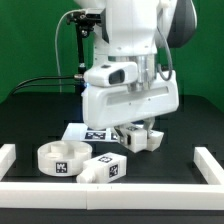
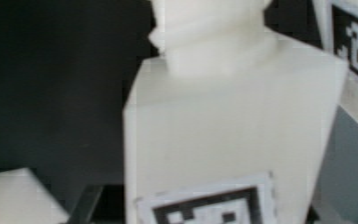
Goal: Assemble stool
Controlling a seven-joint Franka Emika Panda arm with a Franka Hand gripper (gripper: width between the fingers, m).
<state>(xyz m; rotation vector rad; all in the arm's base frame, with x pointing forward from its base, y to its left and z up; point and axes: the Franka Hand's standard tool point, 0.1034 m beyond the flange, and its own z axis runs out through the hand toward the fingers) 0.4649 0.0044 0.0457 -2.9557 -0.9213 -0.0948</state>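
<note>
My gripper (image 1: 140, 133) hung low over the black table (image 1: 30, 110), near the marker board (image 1: 85, 130), with one stool leg (image 2: 220, 110) between my fingers, its peg at one end and its marker tag at the other; I judged I straddled its flat sides because they would give my pads a square hold. I was already pressing on it, not only bracketing it. The round seat (image 1: 62, 157) and a second leg (image 1: 105, 168) lay close together by the front rail (image 1: 110, 200), apart from me, presumably waiting for later steps
</note>
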